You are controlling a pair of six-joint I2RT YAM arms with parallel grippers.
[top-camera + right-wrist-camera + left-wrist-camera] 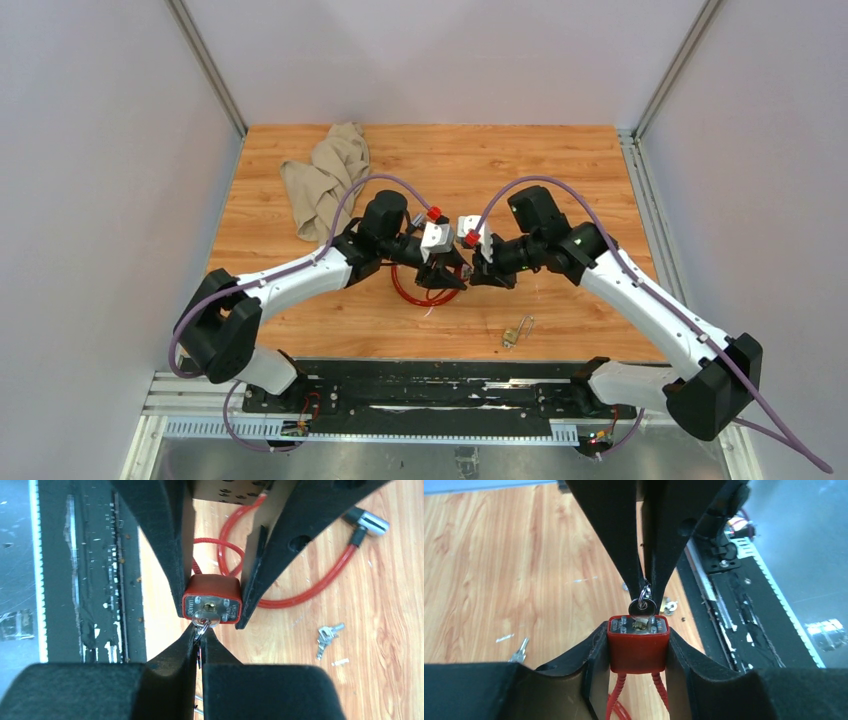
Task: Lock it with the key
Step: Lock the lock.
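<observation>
Key (642, 608) in the keyhole of the red padlock (639, 652), stamped lettering on that face too small to read. Beige cloth (325, 180) far left on the table (560, 170), red cable (300, 594) beneath the lock, spare keys (327, 635) loose on the wood, brass padlock (512, 335) near the front edge. Left gripper (638, 636) clamped on the red padlock's body; right gripper (201, 633) pinched tight on the key at its ring (202, 625).

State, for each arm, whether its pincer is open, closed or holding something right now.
Left pincer: closed on the red lock body.
Right pincer: closed on the key by its ring, with the key in the keyhole.
</observation>
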